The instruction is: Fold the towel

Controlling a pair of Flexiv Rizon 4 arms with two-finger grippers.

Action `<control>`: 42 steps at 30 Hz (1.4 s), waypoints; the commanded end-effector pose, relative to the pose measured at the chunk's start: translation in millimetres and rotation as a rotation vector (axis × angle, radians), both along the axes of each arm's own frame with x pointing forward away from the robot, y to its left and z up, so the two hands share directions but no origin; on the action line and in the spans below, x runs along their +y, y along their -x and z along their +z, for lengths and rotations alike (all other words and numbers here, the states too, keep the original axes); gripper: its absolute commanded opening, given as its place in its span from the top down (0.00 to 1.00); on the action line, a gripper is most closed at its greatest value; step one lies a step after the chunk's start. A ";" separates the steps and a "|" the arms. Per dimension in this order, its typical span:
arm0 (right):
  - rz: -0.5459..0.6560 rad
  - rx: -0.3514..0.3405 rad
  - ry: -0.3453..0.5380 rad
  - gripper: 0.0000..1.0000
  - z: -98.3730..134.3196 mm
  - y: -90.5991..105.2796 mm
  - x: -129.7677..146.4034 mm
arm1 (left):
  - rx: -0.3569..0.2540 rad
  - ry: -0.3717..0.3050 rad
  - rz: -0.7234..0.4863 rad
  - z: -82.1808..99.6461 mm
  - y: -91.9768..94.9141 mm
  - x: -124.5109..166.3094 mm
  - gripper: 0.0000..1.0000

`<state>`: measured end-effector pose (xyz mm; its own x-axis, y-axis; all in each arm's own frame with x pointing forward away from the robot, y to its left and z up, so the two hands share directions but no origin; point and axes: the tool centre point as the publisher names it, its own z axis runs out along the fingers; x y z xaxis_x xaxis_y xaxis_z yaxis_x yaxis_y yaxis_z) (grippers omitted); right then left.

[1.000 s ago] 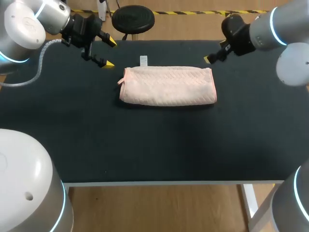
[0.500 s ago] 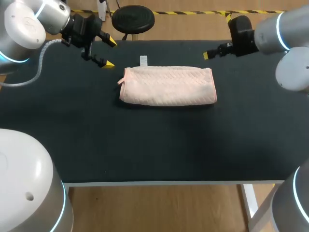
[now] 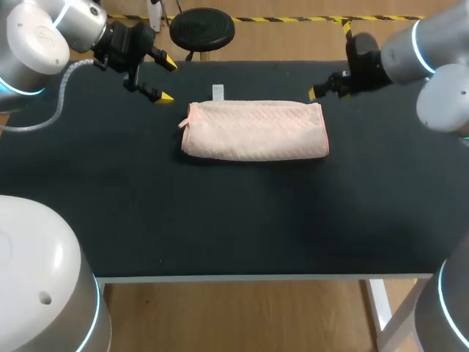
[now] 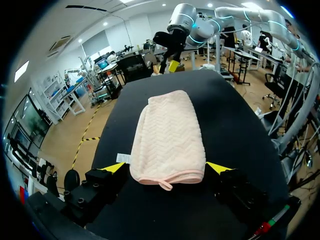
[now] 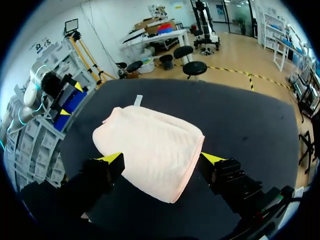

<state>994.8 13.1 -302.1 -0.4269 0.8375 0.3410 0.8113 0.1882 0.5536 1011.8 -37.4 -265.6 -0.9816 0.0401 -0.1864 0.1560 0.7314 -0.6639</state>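
At the far left of the black tabletop (image 3: 220, 220), we find the left tool (image 3: 166, 80) with its two yellow-tipped fingers spread well apart and nothing between them. It stands near the left end of the towel (image 3: 253, 130) without touching it. The towel lies in the middle of the tabletop's far half. It is pale pink and folded into a long flat packet running left to right. A small loop (image 3: 183, 123) shows at its left end and a white tag (image 3: 218, 91) just beside its far edge. At the right, the right tool (image 5: 163, 159) sits just beside the towel's far right corner, fingers also apart, gripping nothing. It does not touch the cloth.
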 end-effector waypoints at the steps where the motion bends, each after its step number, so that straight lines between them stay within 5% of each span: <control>1: -0.020 0.054 0.000 0.00 -10.5 -6.8 -0.6 | -0.002 0.002 -0.001 -0.8 0.0 0.3 0.00; 14: -0.058 0.177 0.018 0.00 -53.6 1.6 -11.4 | -0.002 0.002 -0.001 -0.8 0.0 0.3 0.00; 21: -0.066 0.244 -0.044 0.00 -75.1 5.4 -7.7 | -0.002 0.002 -0.001 -0.8 0.0 0.3 0.00; 42: -0.045 0.289 -0.125 0.00 -97.3 3.3 -7.3 | -0.002 0.002 -0.001 -0.8 0.0 0.3 0.00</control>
<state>988.7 6.2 -395.2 -0.2584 0.8039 0.5357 0.9443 0.0933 0.3155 1011.8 -37.5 -265.7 -0.9816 0.0400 -0.1865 0.1560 0.7313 -0.6640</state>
